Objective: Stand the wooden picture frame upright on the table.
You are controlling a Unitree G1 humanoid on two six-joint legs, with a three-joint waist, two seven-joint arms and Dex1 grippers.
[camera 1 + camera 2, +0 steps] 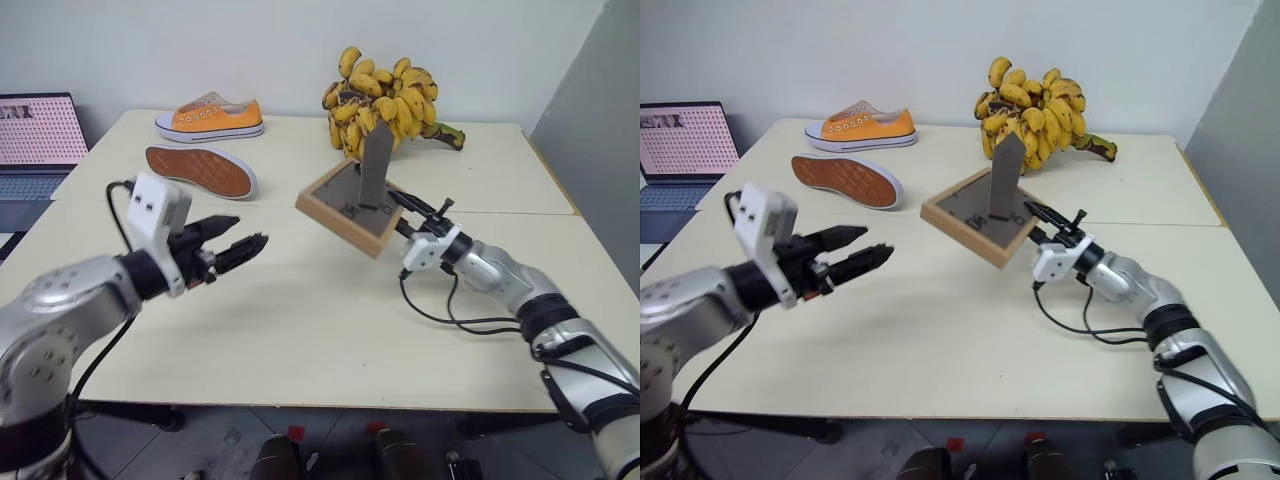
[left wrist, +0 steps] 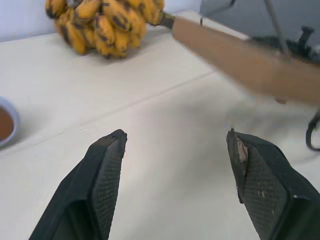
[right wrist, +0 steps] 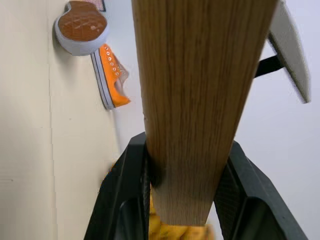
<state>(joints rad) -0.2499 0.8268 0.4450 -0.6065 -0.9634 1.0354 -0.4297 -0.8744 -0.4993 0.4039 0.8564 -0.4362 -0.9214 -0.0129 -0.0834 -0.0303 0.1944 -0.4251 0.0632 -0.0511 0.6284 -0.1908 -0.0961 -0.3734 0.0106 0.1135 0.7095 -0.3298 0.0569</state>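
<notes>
The right hand (image 1: pixel 418 212) is clamped on one edge of the picture frame (image 1: pixel 352 206), a finger on either side of the wood. It holds the frame tilted and lifted off the desk (image 1: pixel 300 320), dark back facing up (the stand flap sticks up from it). The left hand (image 1: pixel 232 243) holds nothing, its fingers spread wide, and hangs over the desk well apart from the frame. Beyond the frame lie bananas (image 1: pixel 385 100); beyond the left hand are two orange shoes (image 1: pixel 205 145).

left gripper (image 1: pixel 232 240): fingers spread wide, held above the table, holding nothing
right gripper (image 3: pixel 182 200): clamped on the wooden picture frame (image 1: pixel 349 206)
</notes>
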